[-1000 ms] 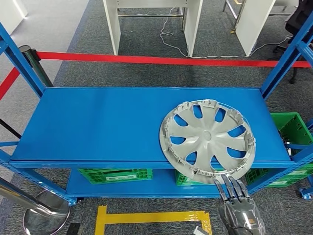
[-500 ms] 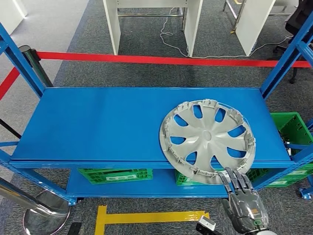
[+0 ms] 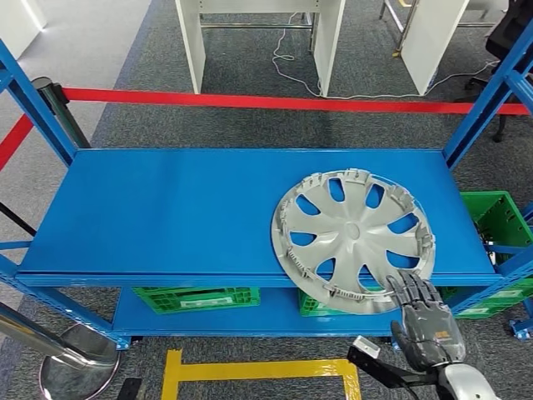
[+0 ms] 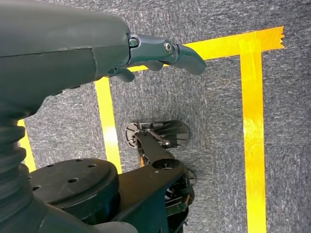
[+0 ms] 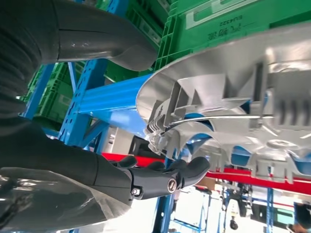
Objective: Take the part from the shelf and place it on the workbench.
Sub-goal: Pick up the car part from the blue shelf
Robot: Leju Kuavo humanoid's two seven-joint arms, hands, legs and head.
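At the shelf's (image 3: 157, 217) front edge, the open, empty right hand (image 3: 422, 321) reaches around the hubcap's (image 3: 353, 237) overhanging rim.

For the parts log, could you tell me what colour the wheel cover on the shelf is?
The wheel cover is silver-grey, seen best in the head view.

You are looking at a silver-grey hubcap (image 3: 353, 238) showing blue through its slots, a bright blue shelf (image 3: 163, 208), green crates (image 3: 196, 297) beneath, yellow floor tape (image 3: 251, 369) and a red barrier belt (image 3: 264, 102).
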